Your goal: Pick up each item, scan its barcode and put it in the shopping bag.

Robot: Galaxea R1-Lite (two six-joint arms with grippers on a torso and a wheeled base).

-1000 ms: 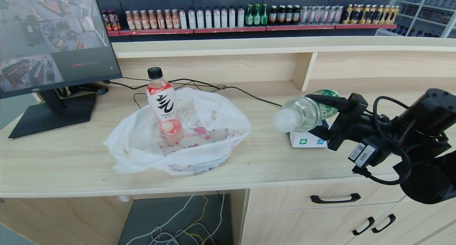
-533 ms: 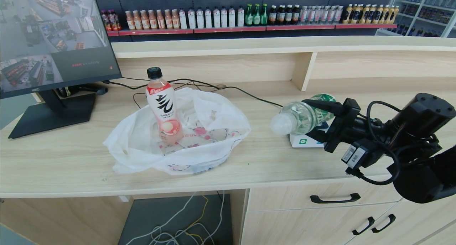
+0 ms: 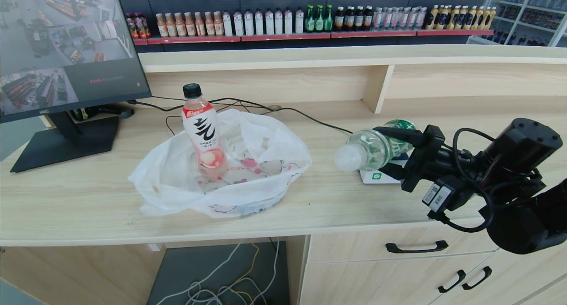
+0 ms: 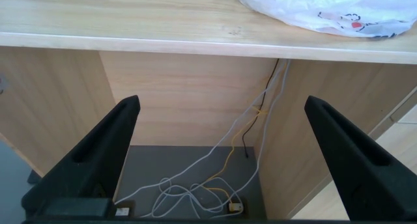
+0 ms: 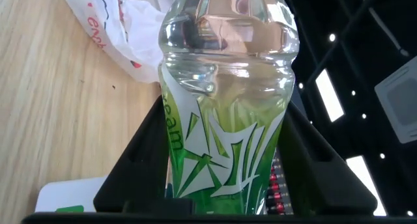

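One water bottle — sideways, beside the bag — clamped in the right end effector.

Right claw clamped, left claw — spread wide

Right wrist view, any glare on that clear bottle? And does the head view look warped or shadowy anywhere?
Right wrist view: bright highlights and reflections streak the clear shoulder of the bottle; ceiling lights glow as bars behind it. Head view: wide-angle bending bows the counter edge and back ledge; only a soft shadow lies under the shopping bag.
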